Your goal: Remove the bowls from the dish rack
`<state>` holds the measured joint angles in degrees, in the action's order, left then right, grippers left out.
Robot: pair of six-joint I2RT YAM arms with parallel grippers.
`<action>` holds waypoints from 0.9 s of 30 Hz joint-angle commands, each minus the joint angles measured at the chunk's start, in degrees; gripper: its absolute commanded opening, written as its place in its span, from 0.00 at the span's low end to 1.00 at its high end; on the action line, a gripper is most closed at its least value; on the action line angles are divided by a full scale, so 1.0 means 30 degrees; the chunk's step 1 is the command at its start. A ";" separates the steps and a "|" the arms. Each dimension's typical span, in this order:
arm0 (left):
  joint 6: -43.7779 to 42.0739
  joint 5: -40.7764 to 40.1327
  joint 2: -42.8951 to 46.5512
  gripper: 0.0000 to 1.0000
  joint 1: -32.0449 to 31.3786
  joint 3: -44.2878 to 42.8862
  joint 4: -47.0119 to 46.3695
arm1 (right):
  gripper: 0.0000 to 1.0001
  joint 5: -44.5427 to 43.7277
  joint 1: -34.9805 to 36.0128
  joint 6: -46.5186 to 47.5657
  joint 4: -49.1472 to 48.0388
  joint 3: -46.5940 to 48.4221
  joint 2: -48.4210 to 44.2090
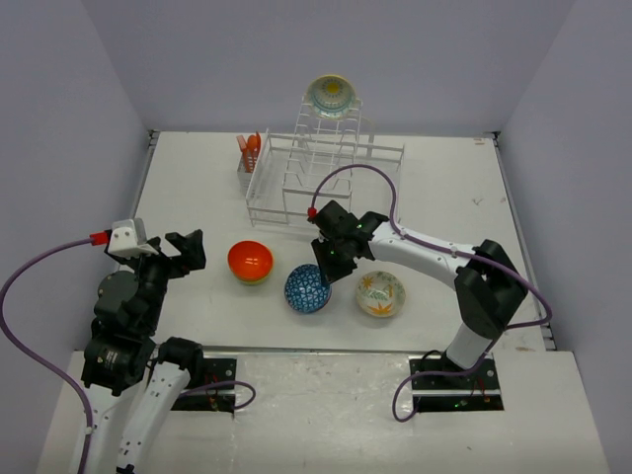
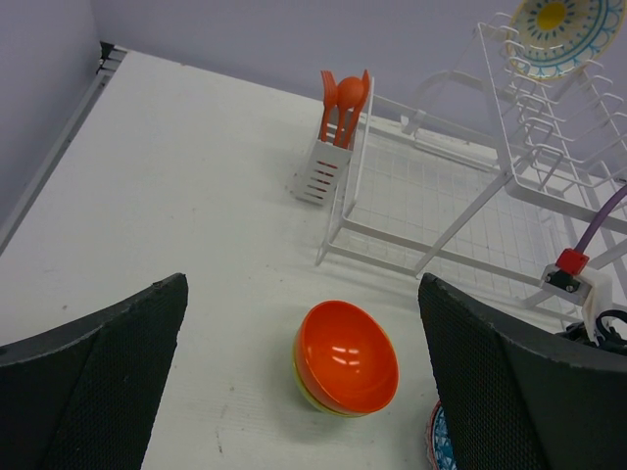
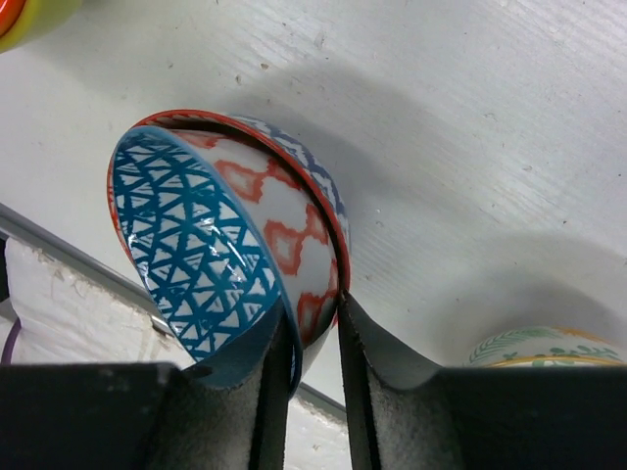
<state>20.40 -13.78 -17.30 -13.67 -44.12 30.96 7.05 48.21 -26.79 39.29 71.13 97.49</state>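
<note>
Right wrist view showed the right end effector [image 3: 313,318] narrow, clamped across the nested rims of the blue bowl [image 3: 196,255] and red bowl [image 3: 294,220]. Both were tilted on edge low at the counter [image 3: 470,147], just left of the leaf bowl [image 1: 381,293]. A clean release probably meant settling the pair flat first, then opening and lifting straight up so nothing rolled. The left end effector [image 2: 304,284] hung wide near the orange bowl [image 2: 345,354]. One yellow-centred bowl [image 1: 331,96] sat atop the rack [image 1: 296,188], far side.

The left arm [image 1: 123,316] and right arm [image 1: 434,249] are made of white links and black joints. Purple cables [image 1: 367,169] are tipped with red connectors [image 1: 99,238].
</note>
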 commanded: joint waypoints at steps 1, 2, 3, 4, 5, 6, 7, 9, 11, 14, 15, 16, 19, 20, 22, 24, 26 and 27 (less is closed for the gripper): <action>0.0055 -0.0358 0.0171 1.00 -0.0189 0.0233 -0.0388 | 0.26 0.0404 0.0045 -0.0036 -0.0410 0.0576 -0.0183; 0.0083 -0.0358 0.0171 1.00 -0.0189 0.0233 -0.0359 | 0.26 0.0433 0.0074 -0.0036 -0.0410 0.0576 -0.0328; 0.0084 -0.0358 0.0171 1.00 -0.0189 0.0233 -0.0359 | 0.29 0.0376 0.0074 -0.0036 -0.0352 0.0547 -0.0417; 0.0084 -0.0358 0.0142 1.00 -0.0189 0.0233 -0.0388 | 0.30 0.0288 0.0074 0.0022 -0.0265 0.0576 -0.0563; 0.0084 -0.0358 0.0142 1.00 -0.0189 0.0233 -0.0359 | 0.30 0.0200 0.0074 -0.0007 -0.0206 0.0576 -0.0622; 0.0084 -0.0358 0.0171 1.00 -0.0189 0.0233 -0.0359 | 0.31 0.0054 0.0074 0.0022 -0.0089 0.0634 -0.0710; 0.0084 -0.0358 0.0142 1.00 -0.0218 0.0233 -0.0359 | 0.34 0.0024 0.0074 0.0022 -0.0088 0.0635 -0.0798; 0.0084 -0.0358 0.0142 1.00 -0.0218 0.0233 -0.0359 | 0.41 -0.0093 0.0103 0.0052 0.0086 0.0663 -0.1090; 0.0084 -0.0387 0.0171 1.00 -0.0218 0.0233 -0.0359 | 0.42 -0.0268 0.0103 0.0052 0.0234 0.0664 -0.1499; 0.0084 -0.0387 0.0171 1.00 -0.0248 0.0262 -0.0359 | 0.42 -0.1058 0.0103 0.0022 0.0730 0.0635 -0.2143; 0.0084 -0.0387 0.0200 1.00 -0.0248 0.0234 -0.0359 | 0.41 -0.1264 0.0103 -0.0007 0.0906 0.0635 -0.2320; 0.0084 -0.0416 0.0229 1.00 -0.0248 0.0233 -0.0359 | 0.38 -0.1469 0.0103 -0.0007 0.0966 0.0606 -0.2525; 0.0113 -0.0445 0.0258 1.00 -0.0277 0.0233 -0.0359 | 0.16 -0.1530 0.0103 -0.0007 0.0938 0.0371 -0.3083; 0.0113 -0.0445 0.0230 1.00 -0.0277 0.0233 -0.0359 | 0.10 -0.1297 0.0103 0.0080 0.0821 0.0255 -0.3026; 0.0113 -0.0475 0.0288 1.00 -0.0277 0.0233 -0.0359 | 0.09 -0.1265 0.0103 0.0052 0.0761 0.0108 -0.2792; 0.0142 -0.0533 0.0317 1.00 -0.0306 0.0233 -0.0301 | 0.09 -0.1149 0.0103 0.0022 0.0586 -0.0096 -0.2470; 0.0142 -0.0562 0.0405 1.00 -0.0364 0.0233 -0.0330 | 0.10 -0.0916 0.0103 -0.0094 0.0207 -0.0360 -0.2059; 0.0171 -0.0592 0.0405 1.00 -0.0423 0.0233 -0.0330 | 0.10 -0.0856 0.0103 -0.0153 0.0089 -0.0420 -0.1971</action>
<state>20.43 -14.37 -16.71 -14.28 -44.12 30.98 4.05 48.31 -26.59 41.06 70.67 90.43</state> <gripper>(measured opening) 0.997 0.100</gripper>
